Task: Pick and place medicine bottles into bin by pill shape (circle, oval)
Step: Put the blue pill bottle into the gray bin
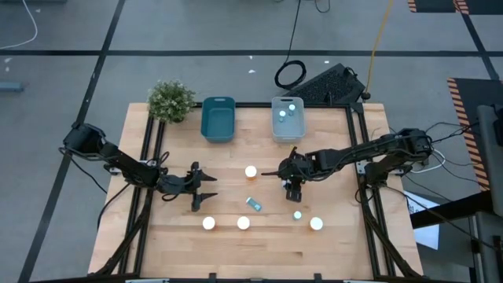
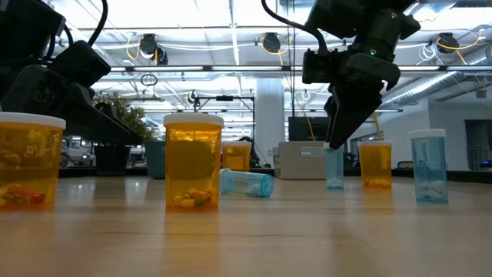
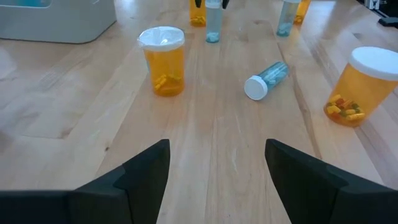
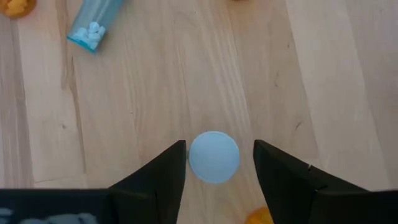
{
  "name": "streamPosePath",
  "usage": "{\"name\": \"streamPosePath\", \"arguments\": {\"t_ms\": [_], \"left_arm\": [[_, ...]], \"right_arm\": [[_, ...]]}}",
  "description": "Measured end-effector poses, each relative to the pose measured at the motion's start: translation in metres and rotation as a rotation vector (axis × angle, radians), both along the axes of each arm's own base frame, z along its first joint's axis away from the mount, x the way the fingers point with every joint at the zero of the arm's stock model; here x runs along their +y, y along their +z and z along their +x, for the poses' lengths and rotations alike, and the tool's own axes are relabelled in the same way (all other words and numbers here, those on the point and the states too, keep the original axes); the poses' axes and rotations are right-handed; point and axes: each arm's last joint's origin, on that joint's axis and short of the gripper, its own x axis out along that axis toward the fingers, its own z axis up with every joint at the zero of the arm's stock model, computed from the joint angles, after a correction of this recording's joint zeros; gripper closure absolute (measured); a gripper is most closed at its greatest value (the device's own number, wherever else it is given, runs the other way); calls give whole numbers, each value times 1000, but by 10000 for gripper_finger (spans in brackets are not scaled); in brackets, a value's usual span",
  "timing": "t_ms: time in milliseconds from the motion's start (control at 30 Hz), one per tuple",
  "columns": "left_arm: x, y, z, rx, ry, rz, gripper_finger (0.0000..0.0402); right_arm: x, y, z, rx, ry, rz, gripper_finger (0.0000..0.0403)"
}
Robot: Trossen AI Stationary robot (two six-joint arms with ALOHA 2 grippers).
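My right gripper (image 4: 219,145) hangs open, pointing down, just above a small pale blue bottle (image 4: 213,157) that stands upright on the table (image 1: 346,244). Its fingers stand on either side of the bottle's cap, apart from it. In the low view the fingertips (image 2: 333,143) end right over that bottle (image 2: 334,169). My left gripper (image 3: 217,144) is open and low over the table's left half (image 1: 206,192). It faces an amber bottle (image 3: 163,59) and a blue bottle lying on its side (image 3: 266,78). More amber bottles (image 1: 208,223) (image 1: 244,223) (image 1: 316,223) stand near the front.
A teal bin (image 1: 218,118) and a pale bin (image 1: 288,118) holding bottles stand at the far edge, with a potted plant (image 1: 170,100) to their left. One amber bottle (image 1: 251,171) stands mid-table and a small blue one (image 1: 298,215) near the front right.
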Motion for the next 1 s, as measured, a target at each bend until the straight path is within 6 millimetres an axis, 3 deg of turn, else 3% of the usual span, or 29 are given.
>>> {"name": "streamPosePath", "arguments": {"t_ms": [233,467,1000], "left_arm": [[0,0,0,0,0,0,133],[0,0,0,0,0,0,133],[0,0,0,0,0,2,133]], "right_arm": [[0,-1,0,-10,0,1,268],[0,-10,-4,-12,-11,6,267],[0,-2,2,-43,-4,4,281]]}}
